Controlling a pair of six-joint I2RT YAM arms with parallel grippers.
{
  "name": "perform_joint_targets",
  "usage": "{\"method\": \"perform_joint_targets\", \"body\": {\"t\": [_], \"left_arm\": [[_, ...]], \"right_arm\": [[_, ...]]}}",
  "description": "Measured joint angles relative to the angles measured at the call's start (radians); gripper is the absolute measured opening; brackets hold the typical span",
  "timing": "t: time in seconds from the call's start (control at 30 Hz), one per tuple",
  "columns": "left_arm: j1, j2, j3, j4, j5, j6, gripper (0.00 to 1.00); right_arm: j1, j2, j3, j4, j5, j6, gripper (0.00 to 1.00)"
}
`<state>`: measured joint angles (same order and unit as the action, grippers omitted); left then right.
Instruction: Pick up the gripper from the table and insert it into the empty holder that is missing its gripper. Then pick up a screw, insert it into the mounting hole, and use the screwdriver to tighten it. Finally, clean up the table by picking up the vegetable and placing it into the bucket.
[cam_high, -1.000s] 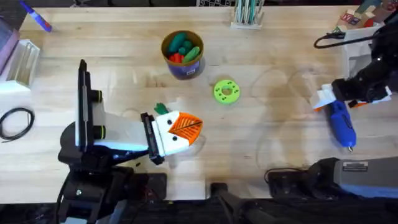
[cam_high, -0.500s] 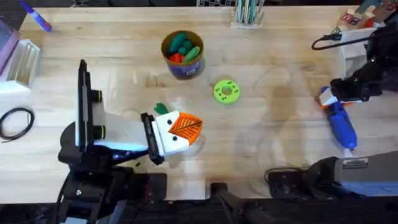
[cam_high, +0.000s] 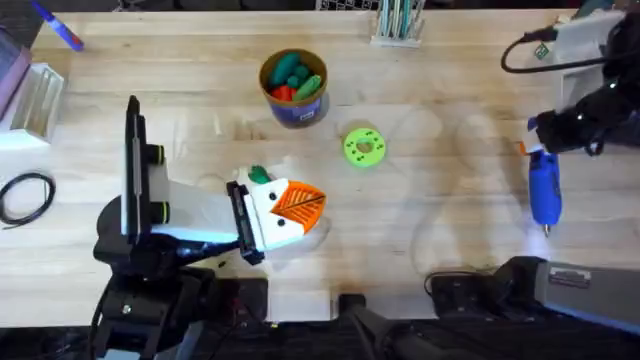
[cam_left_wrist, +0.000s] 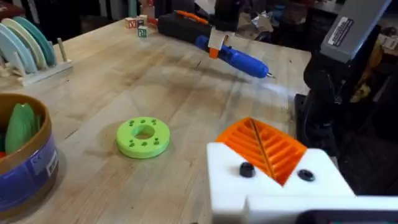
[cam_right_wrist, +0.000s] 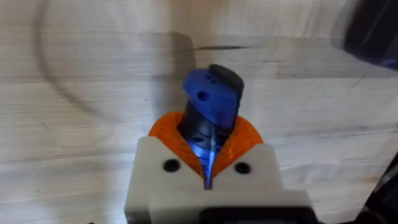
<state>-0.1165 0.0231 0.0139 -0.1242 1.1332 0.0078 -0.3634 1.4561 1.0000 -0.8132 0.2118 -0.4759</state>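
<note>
Screwdriver in hand; vegetable not yet binned.
My right gripper (cam_right_wrist: 208, 163) is clamped on the screwdriver (cam_high: 544, 190) at 3 o'clock. My left gripper (cam_high: 290, 210) sits pressed together at centre. Vegetable (cam_high: 260, 176) lies on the worktop (cam_high: 200, 90); bucket (cam_high: 294, 112) stands at 12.

The right gripper (cam_high: 538, 152) clasps the screwdriver (cam_high: 545, 192) by its upper end, its tip pointing toward the near table edge, with the green disc (cam_high: 363, 146) well apart to its left.
</note>
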Motion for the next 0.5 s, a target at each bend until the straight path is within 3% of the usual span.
{"method": "perform_joint_targets", "body": {"t": [0.03, 0.07, 0.27, 0.5], "left_arm": [[0.000, 0.000, 0.000, 0.000, 0.000, 0.000, 0.005], [0.000, 0.000, 0.000, 0.000, 0.000, 0.000, 0.005], [0.000, 0.000, 0.000, 0.000, 0.000, 0.000, 0.005], [0.000, 0.000, 0.000, 0.000, 0.000, 0.000, 0.005]], "right_arm": [[0.023, -0.037, 0.000, 0.002, 0.000, 0.000, 0.020], [0.112, -0.159, 0.000, 0.008, -0.002, 0.001, 0.020], [0.319, -0.393, -0.001, 0.034, -0.035, 0.119, 0.020], [0.570, -0.589, -0.017, 0.296, -0.212, 0.302, 0.020]]}}
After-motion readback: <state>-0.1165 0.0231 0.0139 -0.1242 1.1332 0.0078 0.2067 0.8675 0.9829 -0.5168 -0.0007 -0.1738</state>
